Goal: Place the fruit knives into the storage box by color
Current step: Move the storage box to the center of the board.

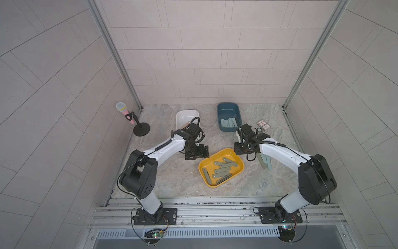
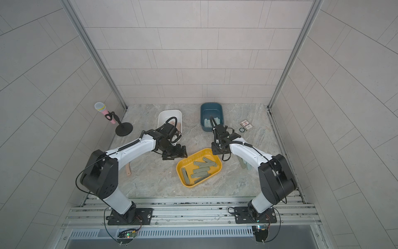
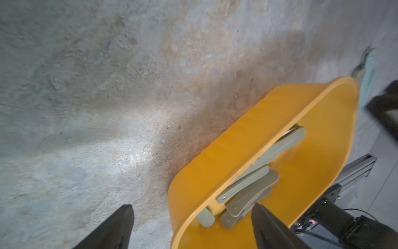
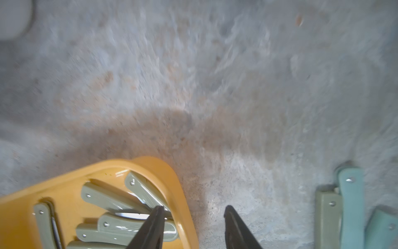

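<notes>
Left gripper (image 3: 192,205) is spread wide with nothing held, parked just beside the yellow box (image 3: 215,168), where the olive knives (image 3: 247,185) are piled. Right gripper (image 4: 193,207) is opened up too and empty, set at another corner of that box, mostly over bare stone top (image 4: 193,86). Just off to its outer side, two teal knives (image 4: 350,204) and a stray olive knife (image 4: 327,215) are laid flat. Farther out beyond it, a teal batch (image 1: 229,123) is seen in the blue box (image 1: 228,107). One pink knife (image 2: 128,170) is spotted under the left arm (image 2: 133,148).
</notes>
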